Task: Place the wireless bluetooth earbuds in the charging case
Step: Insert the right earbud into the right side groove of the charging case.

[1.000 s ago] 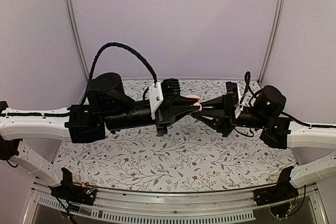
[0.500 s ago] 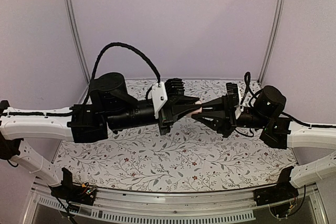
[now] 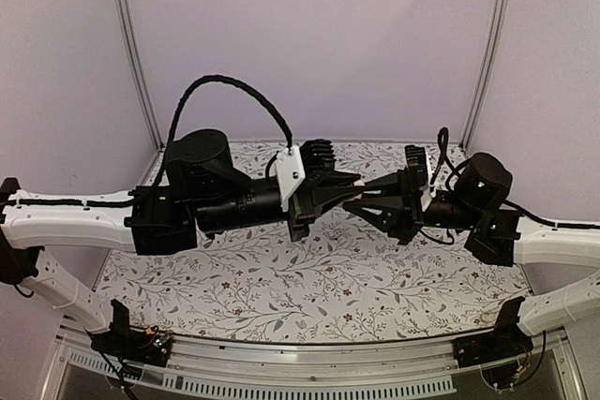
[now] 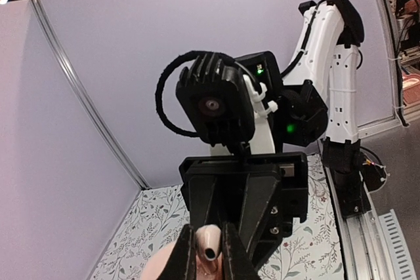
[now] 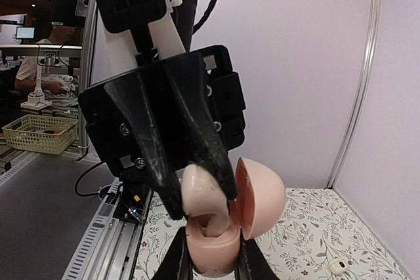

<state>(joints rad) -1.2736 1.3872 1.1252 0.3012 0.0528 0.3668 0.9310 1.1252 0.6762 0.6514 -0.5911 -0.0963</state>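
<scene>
Above the table's middle my two grippers meet tip to tip. My right gripper [image 5: 210,234] is shut on the base of the pale pink charging case [image 5: 213,250]. Its hinged lid [image 5: 262,198] stands open to the right. My left gripper [image 5: 202,201] is shut on a pale pink earbud [image 5: 200,188] and holds it in the case's open mouth, its lower end down in a well. In the left wrist view the earbud [image 4: 209,247] shows a dark hole between my fingers. From above, the left gripper [image 3: 352,196] and right gripper [image 3: 350,205] hide both.
A floral-patterned mat [image 3: 309,278] covers the table under the arms. A small pale object [image 5: 336,266] lies on it toward the far left corner. Plain walls close the back and sides, and a metal rail [image 3: 309,362] runs along the near edge.
My left arm has moved only slightly right toward the right gripper. The right arm has barely moved. Both grips are unchanged.
</scene>
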